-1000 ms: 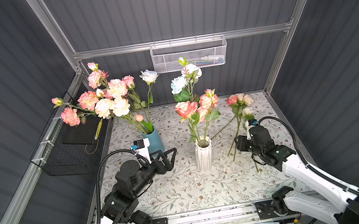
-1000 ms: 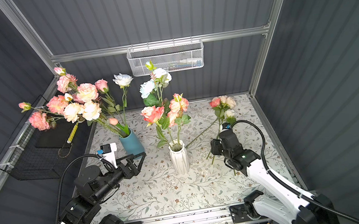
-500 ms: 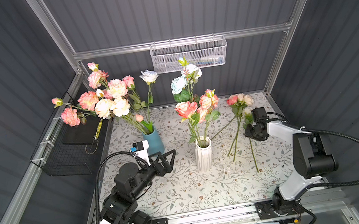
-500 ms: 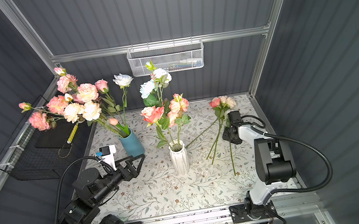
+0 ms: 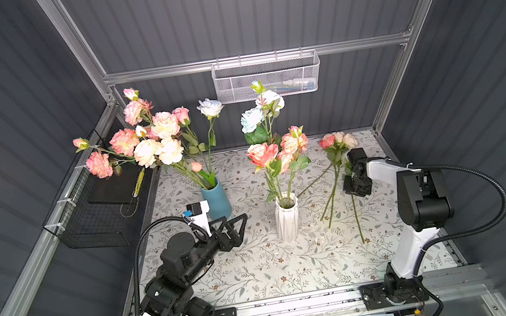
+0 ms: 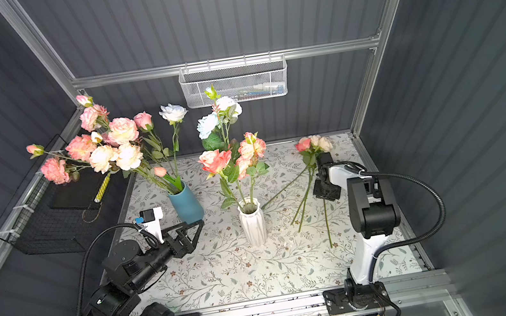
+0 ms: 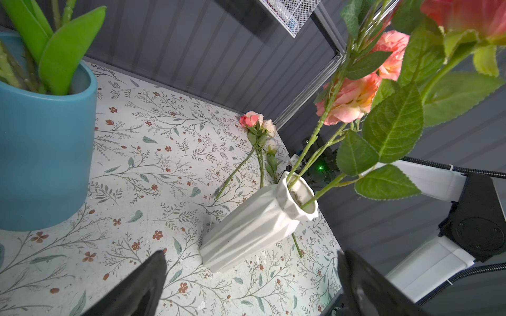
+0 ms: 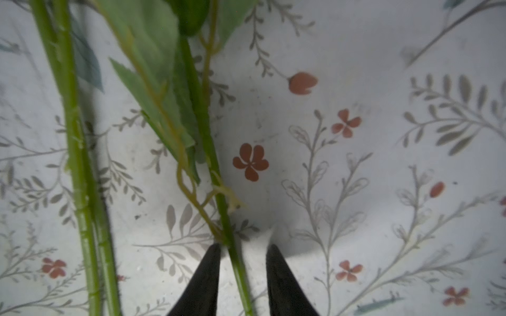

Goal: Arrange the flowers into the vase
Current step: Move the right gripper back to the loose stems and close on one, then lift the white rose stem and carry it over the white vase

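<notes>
Grey slatted booth; bench (image 5: 261, 275) under a cloth printed with leaves and blossoms. Down at the cloth, right tool (image 8: 244, 247): partly apart, astride one thin green stem (image 8: 238, 270), touching it on one side, a gap on the other, not clamped. Just beside, two more stems (image 8: 82, 219) and a serrated leaf (image 8: 153, 90), flat on the cloth.

Against a second ago: right arm's elbow raised high and upright instead of stretched low, tool shifted and lowered to the cloth.

Further out, the loose roses (image 5: 338, 141), unmoved: red-pink and cream blooms near the back right corner, stems fanned toward the front. At mid-bench, white ridged vase (image 5: 287, 219) with peach-pink roses (image 5: 263, 154) standing upright in it. Behind and taller, pale-blue blooms (image 5: 251, 120), vase unclear. Left of that, left tool (image 5: 241, 226): wide apart, empty, hovering near the teal vase (image 5: 217, 199), barely shifted. In the teal vase, a dense leaning bunch (image 5: 155, 139) of pink, cream and white.
</notes>
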Controlling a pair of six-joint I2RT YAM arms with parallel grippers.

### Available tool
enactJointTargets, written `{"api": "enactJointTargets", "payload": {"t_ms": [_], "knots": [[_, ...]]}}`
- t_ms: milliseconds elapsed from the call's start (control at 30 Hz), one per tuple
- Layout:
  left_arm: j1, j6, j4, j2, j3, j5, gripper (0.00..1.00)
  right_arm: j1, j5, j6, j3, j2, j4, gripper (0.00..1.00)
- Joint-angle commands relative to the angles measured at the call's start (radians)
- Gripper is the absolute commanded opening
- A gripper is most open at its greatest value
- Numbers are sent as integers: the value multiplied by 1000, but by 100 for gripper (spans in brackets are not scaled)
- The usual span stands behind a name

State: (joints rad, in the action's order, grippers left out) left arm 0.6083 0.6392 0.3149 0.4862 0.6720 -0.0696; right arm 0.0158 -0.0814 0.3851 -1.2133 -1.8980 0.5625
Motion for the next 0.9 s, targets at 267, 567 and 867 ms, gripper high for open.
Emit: {"api": "enactJointTargets", "payload": {"t_ms": [267, 567, 867], "knots": [[2, -23, 19, -25, 4, 21, 100, 6, 9, -52, -32, -28, 68, 5], [1, -24, 30, -16, 20, 17, 100, 46, 53, -32, 156, 260, -118, 0], [1, -24, 49, -18, 35, 28, 100, 158, 61, 16, 346, 672, -216, 0]]}}
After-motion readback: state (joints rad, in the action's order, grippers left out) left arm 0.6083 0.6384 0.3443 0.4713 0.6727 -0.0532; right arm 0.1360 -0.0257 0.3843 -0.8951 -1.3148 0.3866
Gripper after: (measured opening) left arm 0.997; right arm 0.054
